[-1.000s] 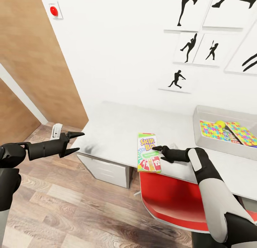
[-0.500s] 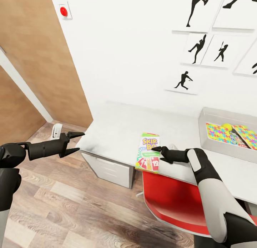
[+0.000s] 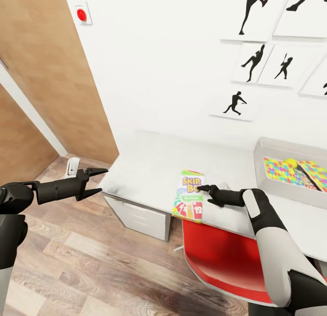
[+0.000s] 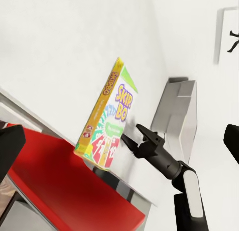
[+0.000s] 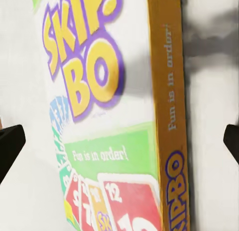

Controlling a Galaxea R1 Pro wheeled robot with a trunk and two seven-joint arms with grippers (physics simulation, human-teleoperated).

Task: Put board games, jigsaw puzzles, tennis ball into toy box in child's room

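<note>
Reaching toward the Skip-Bo box (image 3: 189, 195), the right gripper (image 3: 203, 188) now has its fingertips at the box's side nearest the toy box, a little higher along that side than half a second ago, when they sat lower beside it. The whole head view has also swung since a second ago, so the toy box (image 3: 272, 148) sits further toward the picture's right edge; that is the camera turning, not the things moving. The box lies flat at the tabletop's (image 3: 150, 161) front edge, its lower end overhanging the red chair (image 3: 222, 257). Judging from this, the pick-up of this board game is only being lined up: in the right wrist view the two fingertips stand wide apart, one on each side of the box (image 5: 107, 126), with nothing pinched. The left gripper (image 3: 93, 182) hangs spread and empty off the tabletop's left corner, over the wooden floor (image 3: 68, 261).

Inside the toy box the two jigsaw puzzles (image 3: 284, 170) and the tennis ball (image 3: 290, 162) already lie, but its right part is cut off by the frame, so what else it holds is unclear. Whether the fingertips touch the box cannot be told from the head view
</note>
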